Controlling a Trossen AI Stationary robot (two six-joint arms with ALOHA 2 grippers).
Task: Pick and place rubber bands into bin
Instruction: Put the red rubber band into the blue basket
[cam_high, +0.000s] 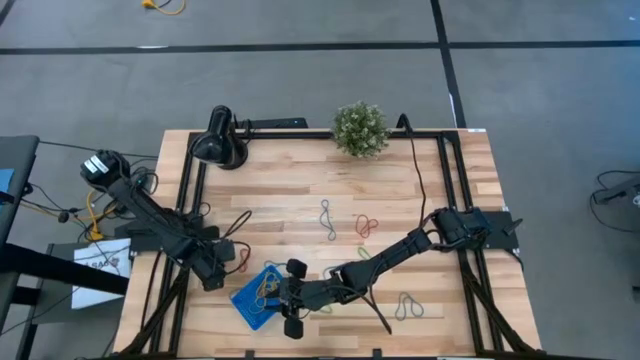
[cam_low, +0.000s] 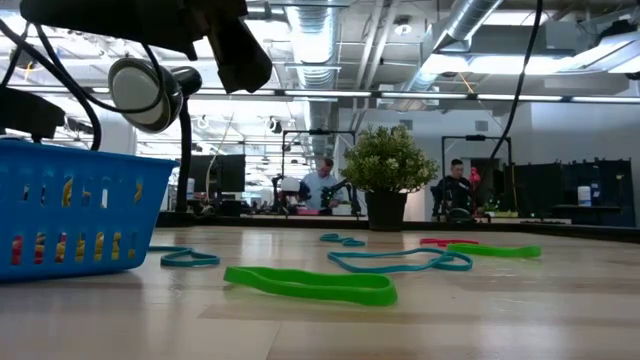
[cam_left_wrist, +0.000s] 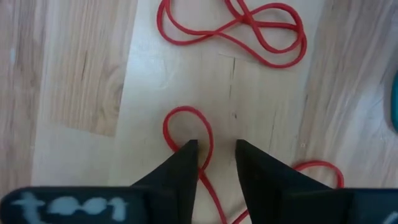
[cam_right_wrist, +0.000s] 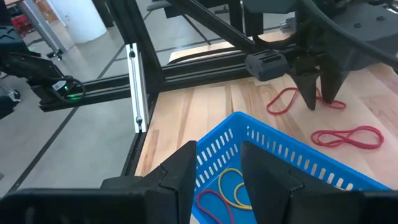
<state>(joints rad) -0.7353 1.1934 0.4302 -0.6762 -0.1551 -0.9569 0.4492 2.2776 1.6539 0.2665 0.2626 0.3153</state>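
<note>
My left gripper (cam_left_wrist: 214, 146) is open a little and points down at the table just left of the bin. Its fingers stand on either side of one strand of a red rubber band (cam_left_wrist: 184, 113), also seen from the right wrist (cam_right_wrist: 281, 101). A second red band (cam_left_wrist: 249, 31) lies just beyond. My right gripper (cam_right_wrist: 219, 154) is open and empty above the blue bin (cam_right_wrist: 292, 155) (cam_high: 250, 300), which holds red and yellow bands (cam_right_wrist: 231, 190). More bands lie flat on the table: grey-blue (cam_high: 326, 218), red (cam_high: 367, 225), green (cam_high: 362, 252) and grey (cam_high: 407, 305). My left gripper comes at the red band from above, pointing down, one finger (cam_left_wrist: 186, 155) over the edge of its small loop and the strand (cam_left_wrist: 208, 163) running between the two fingers. The band lies flat on the table. I cannot tell whether the fingers touch it.
A black round lamp (cam_high: 218, 140) and a small potted plant (cam_high: 360, 128) stand at the table's far edge. Black frame rails (cam_high: 190, 190) and cables run along both sides. In the low view a green band (cam_low: 310, 285) and a teal one (cam_low: 400, 262) lie right of the bin (cam_low: 70, 215).
</note>
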